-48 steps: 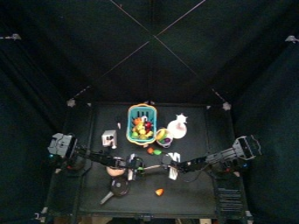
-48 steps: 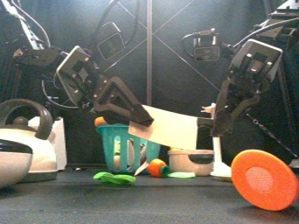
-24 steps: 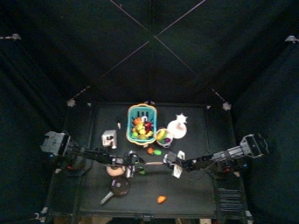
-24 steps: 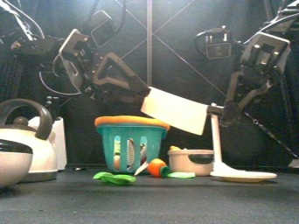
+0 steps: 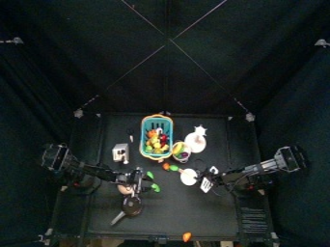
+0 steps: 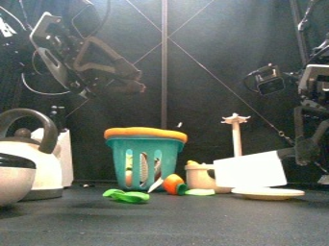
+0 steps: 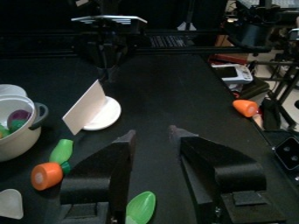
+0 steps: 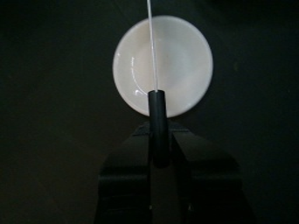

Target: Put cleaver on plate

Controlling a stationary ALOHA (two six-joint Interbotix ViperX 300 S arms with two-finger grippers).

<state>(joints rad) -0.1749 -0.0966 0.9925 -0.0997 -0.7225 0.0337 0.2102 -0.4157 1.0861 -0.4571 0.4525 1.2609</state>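
cleaver [image 6: 251,171], flat broad blade, round plate [image 8: 163,65]

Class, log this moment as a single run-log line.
right gripper: shut on white-bladed cleaver | cleaver: edge-down over round white plate, not released | left gripper: open, empty, raised apart

cleaver [image 6: 249,171] lowered by right hand [image 8: 156,109] to just over plate [image 6: 267,193], left hand [image 7: 149,140] pulled back, up
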